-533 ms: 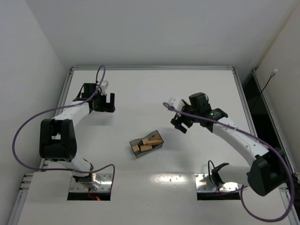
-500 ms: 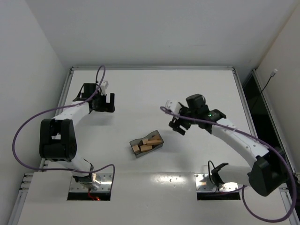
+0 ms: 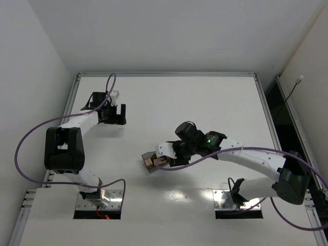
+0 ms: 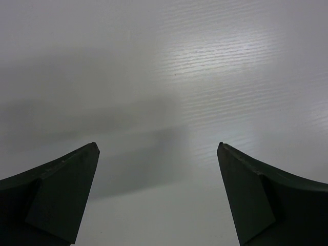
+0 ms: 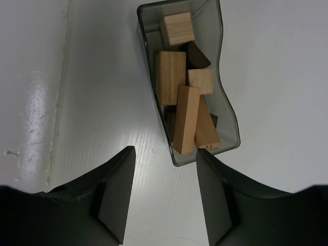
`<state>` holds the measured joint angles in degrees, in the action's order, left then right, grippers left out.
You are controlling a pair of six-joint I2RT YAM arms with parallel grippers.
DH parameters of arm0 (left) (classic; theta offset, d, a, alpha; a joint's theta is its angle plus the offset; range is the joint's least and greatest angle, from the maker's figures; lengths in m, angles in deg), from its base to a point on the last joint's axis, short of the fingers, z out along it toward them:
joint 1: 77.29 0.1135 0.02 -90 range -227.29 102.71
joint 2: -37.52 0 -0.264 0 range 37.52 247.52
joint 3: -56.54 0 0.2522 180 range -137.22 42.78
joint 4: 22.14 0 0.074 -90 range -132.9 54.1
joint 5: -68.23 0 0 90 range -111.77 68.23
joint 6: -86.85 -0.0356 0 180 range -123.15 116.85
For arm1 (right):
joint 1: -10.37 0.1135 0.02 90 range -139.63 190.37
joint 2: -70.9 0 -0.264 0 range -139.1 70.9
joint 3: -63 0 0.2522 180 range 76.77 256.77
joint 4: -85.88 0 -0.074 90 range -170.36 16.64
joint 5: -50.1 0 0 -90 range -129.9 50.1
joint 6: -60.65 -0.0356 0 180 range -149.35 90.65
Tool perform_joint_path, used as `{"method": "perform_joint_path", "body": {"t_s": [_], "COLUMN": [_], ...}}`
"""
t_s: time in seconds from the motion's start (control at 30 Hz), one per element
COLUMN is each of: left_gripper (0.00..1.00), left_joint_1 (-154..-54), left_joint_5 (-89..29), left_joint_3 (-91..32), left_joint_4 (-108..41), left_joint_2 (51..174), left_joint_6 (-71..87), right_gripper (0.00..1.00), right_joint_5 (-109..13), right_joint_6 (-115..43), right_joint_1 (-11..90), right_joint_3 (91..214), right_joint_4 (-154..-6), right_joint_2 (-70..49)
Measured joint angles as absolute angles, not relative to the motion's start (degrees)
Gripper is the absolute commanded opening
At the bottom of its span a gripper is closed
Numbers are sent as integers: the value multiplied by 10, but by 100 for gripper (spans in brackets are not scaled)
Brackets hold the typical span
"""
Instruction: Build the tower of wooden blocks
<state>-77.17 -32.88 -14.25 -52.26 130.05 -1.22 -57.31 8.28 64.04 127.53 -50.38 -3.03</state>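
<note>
The wood blocks point(image 5: 186, 118) lie jumbled in a grey translucent tray point(image 5: 228, 120); they are several tan cuboids with dark brown pieces point(image 5: 198, 57) between them. In the top view the blocks point(image 3: 149, 162) peek out at the tray's left end. My right gripper point(image 5: 165, 150) hovers open above the tray's near end. Nothing is between its fingers, and the right fingertip point(image 5: 201, 154) is beside the tray's corner. From above, the right gripper point(image 3: 166, 158) covers the tray's right part. My left gripper point(image 4: 158, 146) is open over bare table, far left of the tray point(image 3: 147, 156). No tower is in view.
The white table has a raised metal rim point(image 3: 166, 74) at the back and walls on both sides. My left gripper point(image 3: 123, 114) sits at the back left. Purple cables point(image 3: 31, 138) loop off both arms.
My right arm has swung left and toward the near edge, from right of the tray to directly over it. The left arm has stayed still.
</note>
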Motion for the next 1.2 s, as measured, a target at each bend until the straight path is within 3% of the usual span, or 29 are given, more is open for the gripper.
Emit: {"method": "perform_joint_path", "body": {"t_s": [0.17,0.47,0.63,0.9,1.2], "left_gripper": [100,100,100,100,100], "left_joint_1": [-772,-772,-772,-772,-772], "left_joint_5": [-330,-339,-341,-345,-345], "left_joint_3": [-143,-155,-162,-165,-168], "left_joint_4": [-526,-533,-538,-539,-540], "left_joint_2": [1305,1326,1330,1333,1348], "left_joint_6": [-15,-17,-17,-21,-25], "right_gripper": [35,24,24,37,37], "right_joint_5": [-564,-574,-575,-575,-588], "right_joint_6": [85,130,146,151,151], "right_joint_1": [645,688,708,708,708], "right_joint_3": [1295,1312,1312,1346,1396], "right_joint_4": [-515,-513,-512,-515,-515], "right_joint_2": [-60,-83,-110,-194,-243]}}
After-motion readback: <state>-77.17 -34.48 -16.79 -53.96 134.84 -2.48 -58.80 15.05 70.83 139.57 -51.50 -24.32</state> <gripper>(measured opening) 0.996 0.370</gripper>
